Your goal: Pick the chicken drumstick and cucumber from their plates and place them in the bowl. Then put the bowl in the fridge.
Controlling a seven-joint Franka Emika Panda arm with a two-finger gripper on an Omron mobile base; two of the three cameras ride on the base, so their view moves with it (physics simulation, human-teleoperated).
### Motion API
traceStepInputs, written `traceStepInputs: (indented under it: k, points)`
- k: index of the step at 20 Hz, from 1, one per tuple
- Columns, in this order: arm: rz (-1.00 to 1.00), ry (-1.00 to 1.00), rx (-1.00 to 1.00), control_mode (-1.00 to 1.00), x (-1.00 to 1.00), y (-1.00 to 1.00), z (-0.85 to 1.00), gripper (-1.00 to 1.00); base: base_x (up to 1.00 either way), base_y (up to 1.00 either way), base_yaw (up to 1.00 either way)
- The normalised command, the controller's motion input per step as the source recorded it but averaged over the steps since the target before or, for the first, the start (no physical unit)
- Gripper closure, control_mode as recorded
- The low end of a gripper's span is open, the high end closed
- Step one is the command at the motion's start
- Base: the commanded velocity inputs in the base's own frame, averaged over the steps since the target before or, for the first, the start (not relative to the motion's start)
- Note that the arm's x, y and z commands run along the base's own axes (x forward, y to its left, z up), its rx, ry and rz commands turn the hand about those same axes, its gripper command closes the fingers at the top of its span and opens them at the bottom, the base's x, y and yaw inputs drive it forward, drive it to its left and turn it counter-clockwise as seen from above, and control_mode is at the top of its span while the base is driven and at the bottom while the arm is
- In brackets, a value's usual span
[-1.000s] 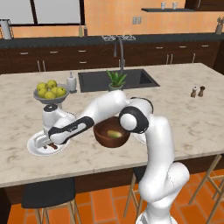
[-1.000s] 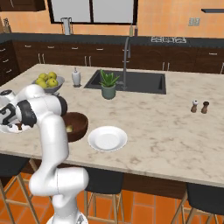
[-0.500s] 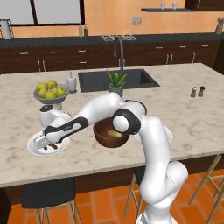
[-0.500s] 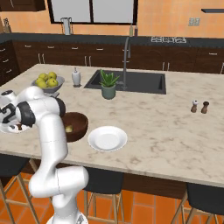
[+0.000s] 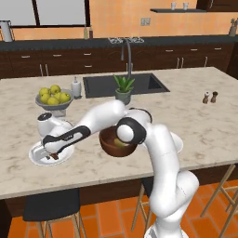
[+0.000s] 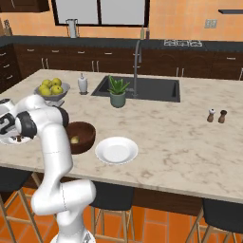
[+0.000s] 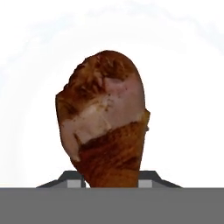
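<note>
Chicken drumstick [image 7: 103, 118], seen close in the hand view, lies on the white plate [image 5: 38, 155] at the left end of the marble island [image 5: 200, 125], directly under the gripper [image 5: 52, 154]. The arm reaches left and low so that the hand is down on this plate; the jaws appear to be drawn in around the drumstick, though a firm hold cannot be told. The brown bowl [image 6: 87, 134] stands just right of that plate, with a yellow-green piece, probably the cucumber [image 6: 74, 140], inside. A second white plate [image 6: 116, 150] lies bare beside the bowl.
</note>
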Motion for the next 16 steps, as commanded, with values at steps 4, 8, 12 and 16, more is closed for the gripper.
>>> traceStepInputs:
  k: [4, 8, 12, 16]
  points:
    - [0.05, 0.01, 0.0, -1.0, -0.04, -0.09, -0.05, 1.0, 0.0, 0.0, 0.0]
    - [0.04, -0.02, 0.04, -1.0, -0.3, -0.07, 0.36, 1.0, 0.0, 0.0, 0.0]
    - [0.03, -0.08, 0.03, -1.0, -0.45, -0.57, 0.83, 1.0, 0.0, 0.0, 0.0]
    - [0.01, -0.06, 0.0, -1.0, -0.68, -1.0, 0.7, 1.0, 0.0, 0.0, 0.0]
